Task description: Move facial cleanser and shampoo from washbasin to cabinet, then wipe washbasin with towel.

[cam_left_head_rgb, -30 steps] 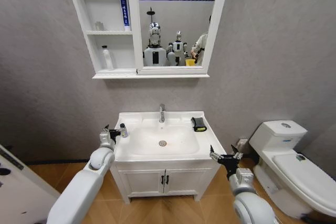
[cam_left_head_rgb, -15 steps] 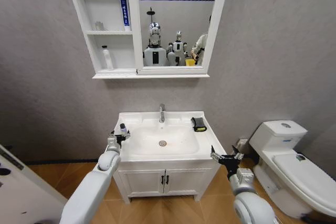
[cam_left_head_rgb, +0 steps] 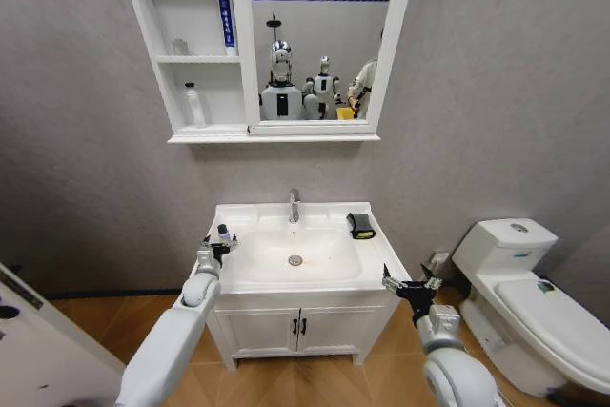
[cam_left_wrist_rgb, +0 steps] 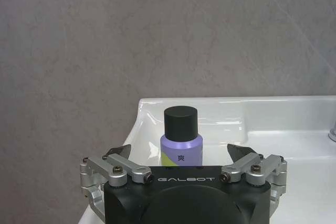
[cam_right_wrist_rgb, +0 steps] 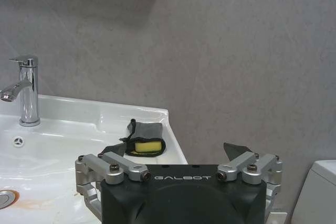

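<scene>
So the left gripper [cam_left_head_rgb: 218,246] sits at the washbasin's [cam_left_head_rgb: 376,259] left edge with fingers spread wide, and the shampoo [cam_left_wrist_rgb: 180,137] stands upright on the rim between them, not pinched. Right gripper [cam_left_head_rgb: 410,283] hangs open just off the front right corner, with the towel [cam_right_wrist_rgb: 135,142] lying on the rim's back right. The cleanser [cam_left_head_rgb: 195,105] is on the cabinet's [cam_left_head_rgb: 143,21] lower shelf, room beside it.

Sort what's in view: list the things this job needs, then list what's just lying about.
Job: shampoo between the open left claw's fingers, facial cleanser already in the cabinet, washbasin, towel; right claw waiting open at the basin's front corner.

Lying about: blue-and-white tube, toilet.
</scene>
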### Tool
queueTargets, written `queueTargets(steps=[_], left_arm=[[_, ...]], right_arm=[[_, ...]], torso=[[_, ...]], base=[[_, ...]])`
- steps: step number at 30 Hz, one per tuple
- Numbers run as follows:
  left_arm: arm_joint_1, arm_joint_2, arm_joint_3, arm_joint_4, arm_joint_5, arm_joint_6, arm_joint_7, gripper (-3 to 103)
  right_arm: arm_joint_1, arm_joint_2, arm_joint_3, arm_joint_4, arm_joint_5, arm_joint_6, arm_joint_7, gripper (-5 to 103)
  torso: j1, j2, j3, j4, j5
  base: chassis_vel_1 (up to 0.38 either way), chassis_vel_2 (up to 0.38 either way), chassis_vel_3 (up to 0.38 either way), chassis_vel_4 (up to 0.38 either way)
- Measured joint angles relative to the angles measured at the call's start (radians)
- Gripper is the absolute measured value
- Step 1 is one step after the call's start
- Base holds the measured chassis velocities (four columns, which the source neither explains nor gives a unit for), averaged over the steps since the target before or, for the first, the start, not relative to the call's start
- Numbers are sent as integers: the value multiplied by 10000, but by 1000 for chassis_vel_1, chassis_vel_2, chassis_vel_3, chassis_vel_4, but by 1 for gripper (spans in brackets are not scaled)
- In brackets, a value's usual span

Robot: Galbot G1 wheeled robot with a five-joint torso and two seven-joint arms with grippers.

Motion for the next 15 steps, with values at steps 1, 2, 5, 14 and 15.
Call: queueTargets(steps=[1,2,5,14,15], left_arm=[[-14,-16,5,52,11,-7,33,100],[-15,-23,12,89,22,-8,104,100],[-22,-43,12,167,56,-8,176,100],[-221,-135,-71,453,72,-32,251,101],[-231,-150,-71,482,72,-37,255,98]], right_arm=[[-10,-11,1,-6,18,1,1,100],[-12,-23,3,-16,29,5,1,100],[-3,-27,4,-29,68,14,22,100],[19,5,-8,-78,105,29,48,100],[35,6,-8,-87,112,35,52,100]], torso=[[0,0,0,0,0],[0,0,0,0,0],[0,0,0,0,0],[0,0,0,-1,0],[0,0,0,0,0]], base=[[0,0,0,0],[0,0,0,0],[0,0,0,0],[0,0,0,0],[0,0,0,0]])
